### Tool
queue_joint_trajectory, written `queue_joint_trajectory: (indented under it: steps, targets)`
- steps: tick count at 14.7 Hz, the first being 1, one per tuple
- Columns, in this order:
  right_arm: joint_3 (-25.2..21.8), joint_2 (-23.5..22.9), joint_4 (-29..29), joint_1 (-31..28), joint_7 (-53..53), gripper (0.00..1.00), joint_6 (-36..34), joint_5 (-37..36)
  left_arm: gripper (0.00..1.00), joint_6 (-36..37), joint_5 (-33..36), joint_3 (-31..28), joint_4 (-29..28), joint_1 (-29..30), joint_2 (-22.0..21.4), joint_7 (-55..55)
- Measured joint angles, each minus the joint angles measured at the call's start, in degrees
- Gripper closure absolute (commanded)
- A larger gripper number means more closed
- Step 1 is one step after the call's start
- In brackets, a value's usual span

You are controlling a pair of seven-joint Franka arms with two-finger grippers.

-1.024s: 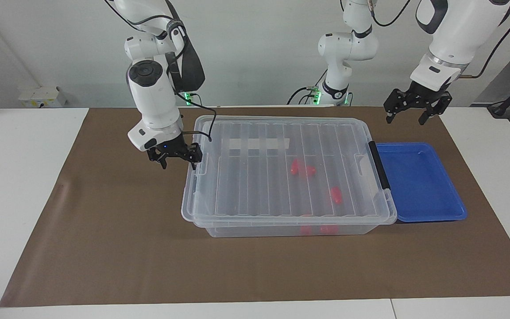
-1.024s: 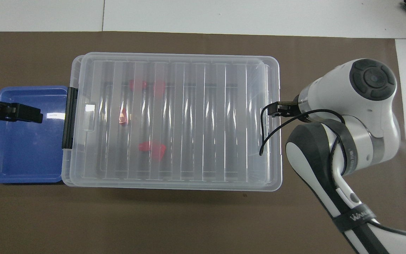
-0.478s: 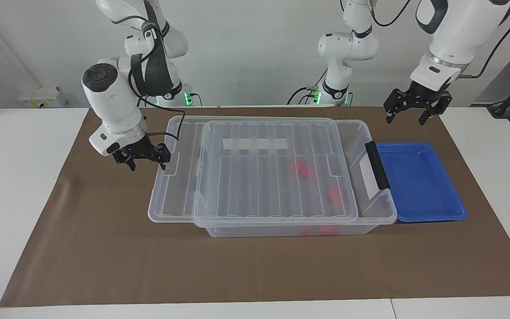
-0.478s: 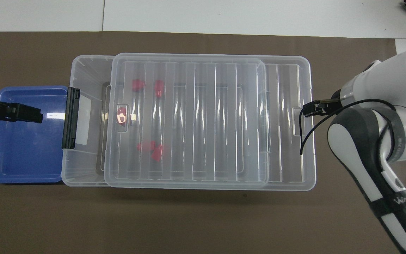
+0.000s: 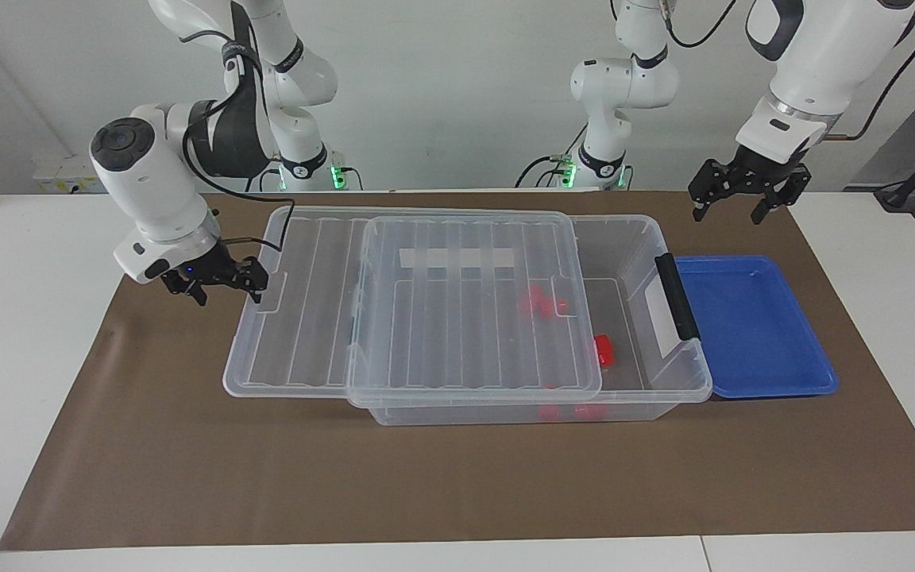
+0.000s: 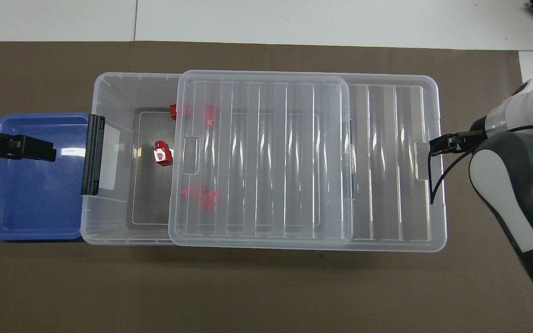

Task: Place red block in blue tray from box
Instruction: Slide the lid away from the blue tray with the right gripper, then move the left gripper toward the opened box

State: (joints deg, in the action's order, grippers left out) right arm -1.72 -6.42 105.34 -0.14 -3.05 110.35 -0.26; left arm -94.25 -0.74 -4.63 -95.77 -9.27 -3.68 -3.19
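Clear plastic lid [image 5: 426, 310] now overhangs the box [image 5: 664, 373] toward the right arm's end; since a second ago I see it has slid that way, uncovering a strip by the black clip handle [image 5: 677, 295]. One red block [image 5: 604, 350] lies bare there, the others under the lid. My right gripper [image 5: 218, 284] sits at the lid's outer edge, fingers spread; whether it grips the edge I cannot tell. My left gripper [image 5: 739, 200] waits released over the blue tray [image 5: 751, 381], which touches the box.
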Motion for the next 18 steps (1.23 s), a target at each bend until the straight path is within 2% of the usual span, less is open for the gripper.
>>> queue_joint_trajectory:
  steps: [9,18]
  targets:
    - [-0.03,0.0,0.0,-4.26,-6.09,0.0,-0.08,0.01,0.0,0.0,0.0,0.0,0.0,0.0,0.0,0.0]
    - [0.18,0.33,-0.2,-4.56,-6.61,0.0,-0.11,0.01,0.0,0.0,0.0,0.0,0.0,0.0,0.0,0.0]
